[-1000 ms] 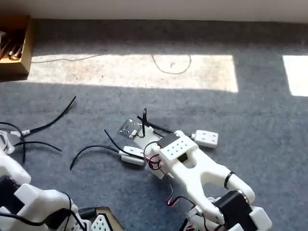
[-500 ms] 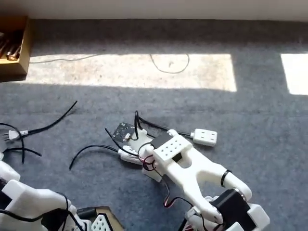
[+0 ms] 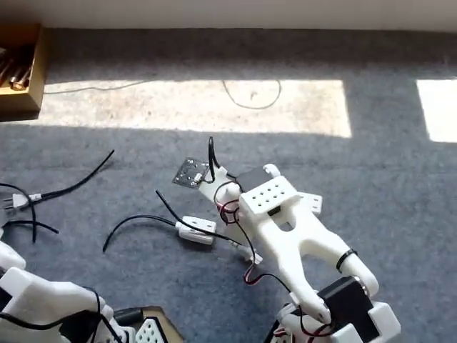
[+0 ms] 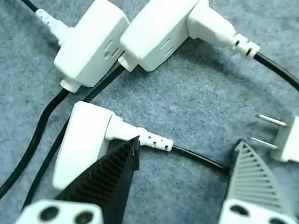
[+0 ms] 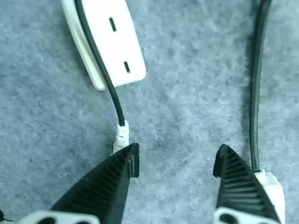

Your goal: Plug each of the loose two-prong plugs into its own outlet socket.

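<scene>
The right arm (image 3: 285, 229) is seen from high at mid-carpet (image 3: 371, 164), near an outlet socket (image 3: 196, 230). Closer detail is given by the wrist views: the right end effector (image 5: 177, 156) is spread beside a slotted socket (image 5: 105, 42), and the left end effector (image 4: 187, 149) is spread among three sockets (image 4: 88, 44), with a loose two-prong plug (image 4: 280, 137) beside it.

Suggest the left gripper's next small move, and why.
Probably sidestep toward the two-prong plug and close on its body. The left gripper is open above a black cable, while the plug lies loose just beside it with its prongs bare.
</scene>
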Robot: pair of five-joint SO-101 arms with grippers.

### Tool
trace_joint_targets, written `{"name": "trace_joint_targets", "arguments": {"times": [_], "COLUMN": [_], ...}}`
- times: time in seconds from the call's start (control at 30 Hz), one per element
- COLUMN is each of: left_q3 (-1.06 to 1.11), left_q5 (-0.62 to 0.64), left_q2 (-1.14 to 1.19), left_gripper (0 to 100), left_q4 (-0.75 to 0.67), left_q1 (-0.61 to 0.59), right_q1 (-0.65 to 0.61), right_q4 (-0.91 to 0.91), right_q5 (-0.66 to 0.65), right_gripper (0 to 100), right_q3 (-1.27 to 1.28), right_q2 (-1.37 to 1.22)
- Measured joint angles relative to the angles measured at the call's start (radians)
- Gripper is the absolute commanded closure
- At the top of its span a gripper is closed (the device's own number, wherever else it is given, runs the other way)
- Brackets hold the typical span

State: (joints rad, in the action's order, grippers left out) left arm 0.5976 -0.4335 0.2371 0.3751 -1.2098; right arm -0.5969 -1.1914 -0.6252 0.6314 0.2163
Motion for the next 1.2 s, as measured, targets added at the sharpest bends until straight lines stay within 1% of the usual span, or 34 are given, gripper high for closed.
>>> {"name": "trace_joint_targets", "arguments": {"times": [0.27, 0.5, 0.6, 0.67, 0.83, 1.2], "left_q3": [0.0, 0.0, 0.0, 0.0, 0.0, 0.0], "left_q5": [0.0, 0.0, 0.0, 0.0, 0.0, 0.0], "left_q2": [0.0, 0.0, 0.0, 0.0, 0.0, 0.0], "left_gripper": [70, 70, 70, 70, 70, 70], "left_q4": [0.0, 0.0, 0.0, 0.0, -0.003, -0.003], "left_q1": [0.0, 0.0, 0.0, 0.0, 0.0, -0.005], "right_q1": [-0.109, -0.112, -0.112, -0.112, -0.112, -0.112], "right_q4": [-0.005, -0.005, 0.034, 0.061, 0.112, 0.157], "right_q5": [0.012, 0.012, 0.012, 0.012, 0.012, 0.012], "right_gripper": [73.5, 73.6, 73.7, 75.5, 84.2, 85.1], "right_q3": [0.005, 0.04, 0.091, 0.127, 0.141, 0.15], "right_q2": [0.0, -0.003, -0.003, -0.003, -0.003, -0.006]}}
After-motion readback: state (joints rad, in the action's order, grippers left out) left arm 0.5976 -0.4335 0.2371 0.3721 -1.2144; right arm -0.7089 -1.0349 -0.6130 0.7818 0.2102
